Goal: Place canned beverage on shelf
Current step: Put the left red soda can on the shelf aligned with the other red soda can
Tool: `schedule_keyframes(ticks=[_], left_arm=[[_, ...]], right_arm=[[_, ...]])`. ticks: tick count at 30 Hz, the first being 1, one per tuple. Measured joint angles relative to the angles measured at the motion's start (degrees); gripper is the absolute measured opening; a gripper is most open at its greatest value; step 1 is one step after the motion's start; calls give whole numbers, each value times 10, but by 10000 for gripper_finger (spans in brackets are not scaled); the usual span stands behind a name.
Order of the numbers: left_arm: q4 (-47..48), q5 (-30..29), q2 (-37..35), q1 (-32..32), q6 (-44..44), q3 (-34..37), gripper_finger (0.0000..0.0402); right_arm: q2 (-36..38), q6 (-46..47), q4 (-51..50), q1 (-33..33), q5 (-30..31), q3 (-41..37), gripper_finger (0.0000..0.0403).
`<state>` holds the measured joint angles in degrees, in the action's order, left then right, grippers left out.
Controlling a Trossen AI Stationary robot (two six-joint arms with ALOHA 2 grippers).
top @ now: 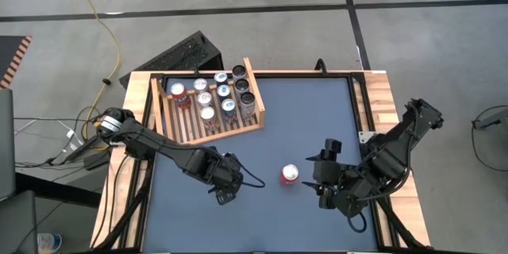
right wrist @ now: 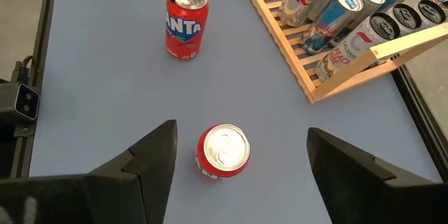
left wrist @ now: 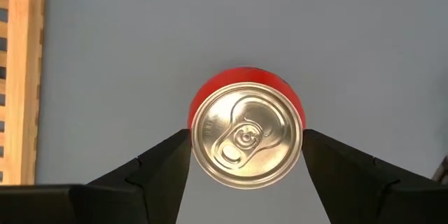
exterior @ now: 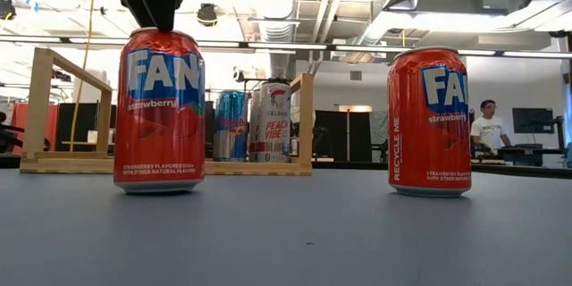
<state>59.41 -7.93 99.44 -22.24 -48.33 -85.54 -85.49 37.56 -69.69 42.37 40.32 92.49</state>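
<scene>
My left gripper [left wrist: 245, 155] straddles a red can [left wrist: 246, 136] low-centre in the high view, fingers flanking its sides, not visibly clamped. The can is rigid, smooth and probably slippery, so I'd grip mid-wall. A second can [top: 290, 175] stands before my wide-open right gripper [right wrist: 241, 155]. The shelf [top: 252, 79] sits upper left on the flat dark table [top: 317, 119]; beyond it is a lab with a person.

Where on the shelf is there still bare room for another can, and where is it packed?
The shelf has bare slats in its left column, between the lone red can there and the front board. The back rows by the far board are crowded. The mat between the shelf and the right pincer is also clear, apart from one red can.
</scene>
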Motion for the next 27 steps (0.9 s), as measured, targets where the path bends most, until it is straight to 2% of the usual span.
schedule_keyframes(ticks=[8, 13, 15, 22, 27], left_arm=[[-7, 34, 0, -1, 22, 2, 257], [-32, 125, 0, 1, 63, -3, 256], [-35, 139, 0, 0, 76, -10, 256], [-32, 112, 0, 1, 96, -21, 256], [5, 76, 0, 1, 97, -21, 256]], right_arm=[[0, 0, 0, 0, 0, 0, 291], [0, 0, 0, 0, 0, 0, 291], [0, 0, 0, 0, 0, 0, 291], [0, 1, 0, 0, 0, 0, 291], [0, 1, 0, 0, 0, 0, 291]])
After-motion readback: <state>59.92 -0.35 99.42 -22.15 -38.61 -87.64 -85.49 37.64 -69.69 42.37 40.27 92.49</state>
